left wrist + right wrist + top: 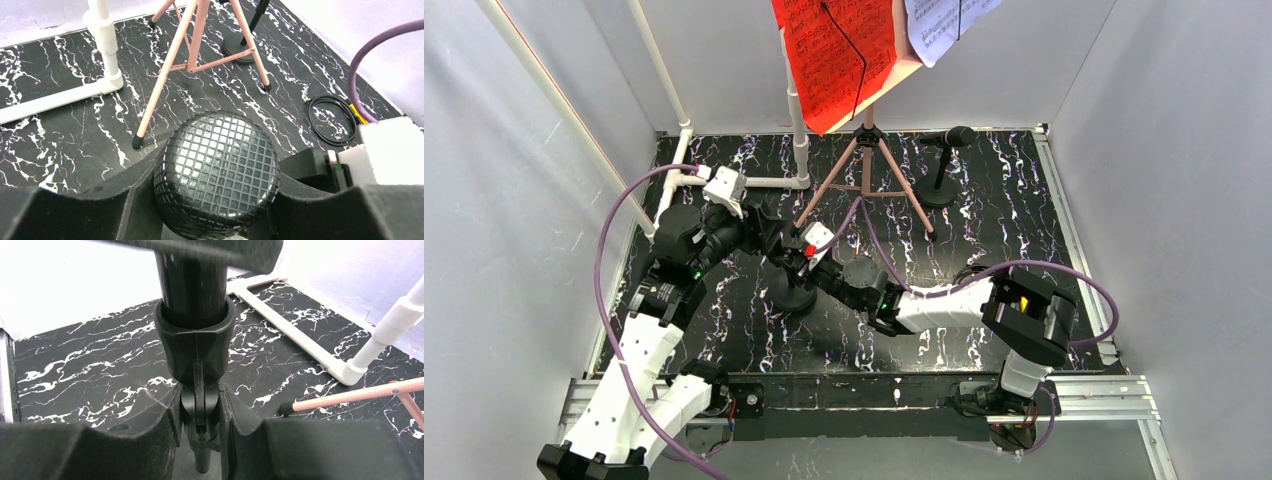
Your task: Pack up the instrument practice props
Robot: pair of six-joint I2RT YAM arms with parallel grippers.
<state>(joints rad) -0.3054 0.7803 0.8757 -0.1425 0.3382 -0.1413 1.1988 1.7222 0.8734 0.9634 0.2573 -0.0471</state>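
Note:
My left gripper (769, 232) (216, 197) is shut on the round mesh head of a black microphone (216, 167). My right gripper (809, 256) (200, 427) is shut on the swivel joint (199, 405) of the same microphone's stand, under its clip (194, 342). Its round base (792, 296) rests on the marble table. The second microphone (957, 136) stands on its base (938, 196) at the back right. The pink rack's tripod legs (864, 178) (192, 47) stand at the back centre. The rack holds a red sheet (834, 55) and a white sheet (944, 25).
A white pipe frame (754, 182) (102, 45) (300, 335) stands at the back left. A coiled black cable (332, 120) lies on the table to the right. One pink tripod foot (137, 142) (285, 409) sits close to the held microphone. Grey walls enclose the table.

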